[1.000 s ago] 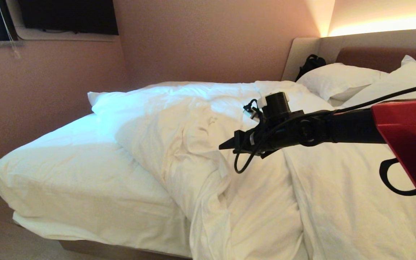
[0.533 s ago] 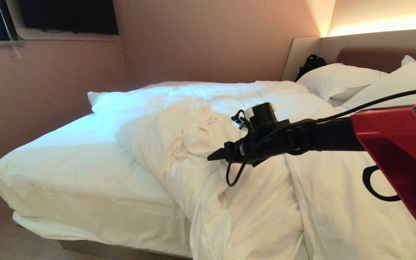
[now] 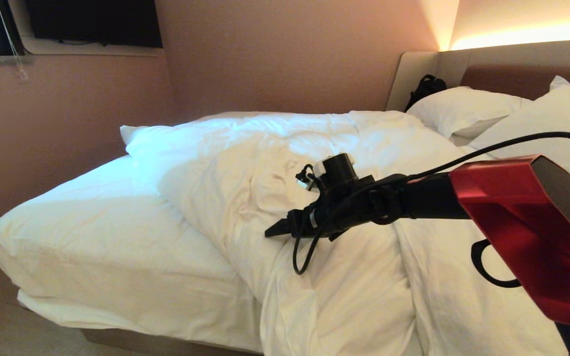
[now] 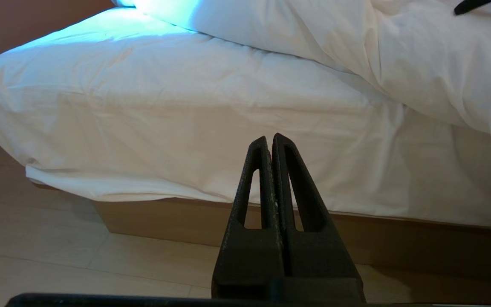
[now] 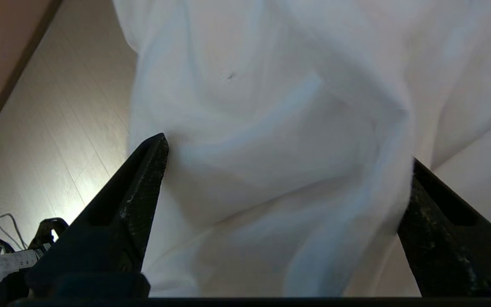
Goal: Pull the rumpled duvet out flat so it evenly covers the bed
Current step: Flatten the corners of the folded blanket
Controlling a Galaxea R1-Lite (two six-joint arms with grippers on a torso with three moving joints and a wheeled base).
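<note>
Right gripper (image 5: 286, 170): held level, fingers (image 5: 139, 179) spread wide.
Left gripper (image 4: 270, 143): parked, fingertips pressed together.

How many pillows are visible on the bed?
2, both at the headboard end: one pillow by the corner, the other pillow nearer the robot's right. More may be hidden.

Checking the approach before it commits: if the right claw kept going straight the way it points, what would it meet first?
Most likely the duvet: a bunched fold sits between the open fingers of the right claw, though the remaining gap is unclear.
</note>
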